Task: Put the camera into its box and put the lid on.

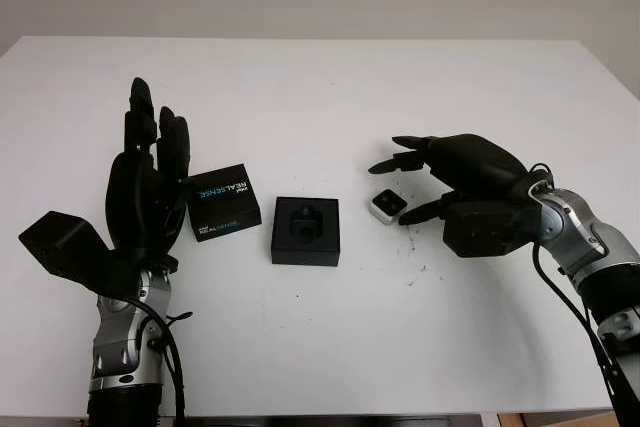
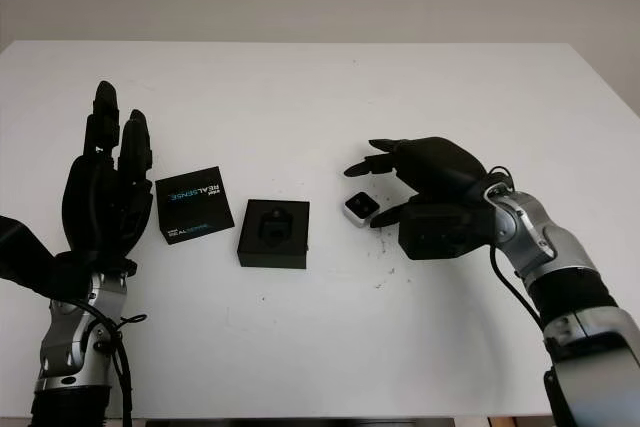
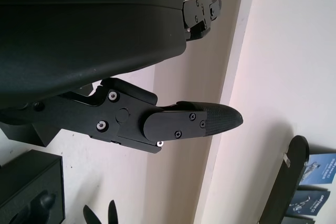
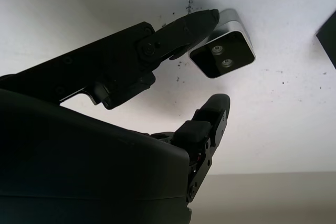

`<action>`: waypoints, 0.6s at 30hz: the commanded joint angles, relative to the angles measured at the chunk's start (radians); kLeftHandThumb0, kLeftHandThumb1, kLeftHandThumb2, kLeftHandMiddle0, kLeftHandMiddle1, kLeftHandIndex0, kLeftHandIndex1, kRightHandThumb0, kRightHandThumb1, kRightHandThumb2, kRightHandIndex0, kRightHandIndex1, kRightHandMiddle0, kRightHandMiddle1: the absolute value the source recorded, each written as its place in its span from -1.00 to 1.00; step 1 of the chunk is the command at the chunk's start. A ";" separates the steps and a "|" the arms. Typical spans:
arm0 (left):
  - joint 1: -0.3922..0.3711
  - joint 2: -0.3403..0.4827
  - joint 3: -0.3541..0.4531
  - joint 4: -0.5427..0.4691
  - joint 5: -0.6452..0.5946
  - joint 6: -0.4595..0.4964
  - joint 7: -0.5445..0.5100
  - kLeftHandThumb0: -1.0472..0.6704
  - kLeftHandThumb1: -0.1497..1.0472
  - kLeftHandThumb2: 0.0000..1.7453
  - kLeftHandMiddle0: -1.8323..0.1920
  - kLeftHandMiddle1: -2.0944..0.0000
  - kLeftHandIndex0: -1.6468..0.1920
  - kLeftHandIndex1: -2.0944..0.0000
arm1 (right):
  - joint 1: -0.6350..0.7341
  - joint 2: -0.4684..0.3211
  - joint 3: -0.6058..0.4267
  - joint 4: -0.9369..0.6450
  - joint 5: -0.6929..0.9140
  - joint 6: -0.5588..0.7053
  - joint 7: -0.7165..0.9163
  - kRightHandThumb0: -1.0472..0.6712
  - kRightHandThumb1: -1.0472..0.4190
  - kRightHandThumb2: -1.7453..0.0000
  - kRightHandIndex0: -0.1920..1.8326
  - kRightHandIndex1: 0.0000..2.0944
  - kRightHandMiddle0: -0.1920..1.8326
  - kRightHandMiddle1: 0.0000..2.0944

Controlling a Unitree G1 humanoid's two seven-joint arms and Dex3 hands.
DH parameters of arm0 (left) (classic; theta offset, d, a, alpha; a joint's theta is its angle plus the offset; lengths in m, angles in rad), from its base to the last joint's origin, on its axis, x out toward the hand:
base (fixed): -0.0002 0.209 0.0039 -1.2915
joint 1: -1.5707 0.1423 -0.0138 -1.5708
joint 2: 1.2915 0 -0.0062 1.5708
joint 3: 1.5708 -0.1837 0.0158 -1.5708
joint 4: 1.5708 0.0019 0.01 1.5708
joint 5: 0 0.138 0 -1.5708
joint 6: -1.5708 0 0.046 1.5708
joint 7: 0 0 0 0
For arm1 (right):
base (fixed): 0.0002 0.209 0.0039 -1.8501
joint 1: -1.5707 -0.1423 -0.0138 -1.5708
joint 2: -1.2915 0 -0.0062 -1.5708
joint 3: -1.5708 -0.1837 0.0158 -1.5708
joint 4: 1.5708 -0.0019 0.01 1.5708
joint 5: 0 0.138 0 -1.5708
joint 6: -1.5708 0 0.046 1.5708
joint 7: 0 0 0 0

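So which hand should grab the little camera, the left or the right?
The right hand: it is open right around the camera. The left hand is open and raised by the lid, beyond the box.

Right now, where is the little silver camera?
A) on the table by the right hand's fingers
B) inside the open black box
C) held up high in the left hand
A: the camera lies on the white table at the right hand, beside the open box.

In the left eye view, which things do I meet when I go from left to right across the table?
left hand → box lid → open box → camera → right hand
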 commanded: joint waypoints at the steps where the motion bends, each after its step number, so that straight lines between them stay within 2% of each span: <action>1: 0.005 -0.002 -0.001 -0.009 -0.001 -0.006 -0.004 -0.42 1.00 -0.53 0.95 0.95 0.98 0.95 | -0.012 0.006 0.003 0.023 -0.002 -0.024 -0.025 -0.36 -0.69 0.94 -0.46 -0.92 -0.14 -0.69; 4: 0.004 -0.002 0.000 -0.009 -0.004 -0.006 -0.006 -0.42 1.00 -0.53 0.94 0.95 0.97 0.95 | -0.018 0.008 0.009 0.048 -0.005 -0.040 -0.041 -0.36 -0.69 0.94 -0.44 -0.93 -0.24 -0.45; 6: 0.004 0.001 -0.002 -0.009 0.001 -0.007 -0.005 -0.42 1.00 -0.53 0.95 0.95 0.98 0.95 | -0.021 0.008 0.015 0.059 -0.010 -0.038 -0.038 -0.37 -0.70 0.94 -0.44 -0.94 -0.29 -0.37; 18: 0.002 -0.003 0.000 -0.009 -0.003 -0.003 -0.001 -0.42 1.00 -0.54 0.95 0.95 0.98 0.95 | -0.023 0.015 0.039 0.079 -0.027 -0.045 -0.045 -0.38 -0.68 0.94 -0.45 -0.95 -0.33 -0.32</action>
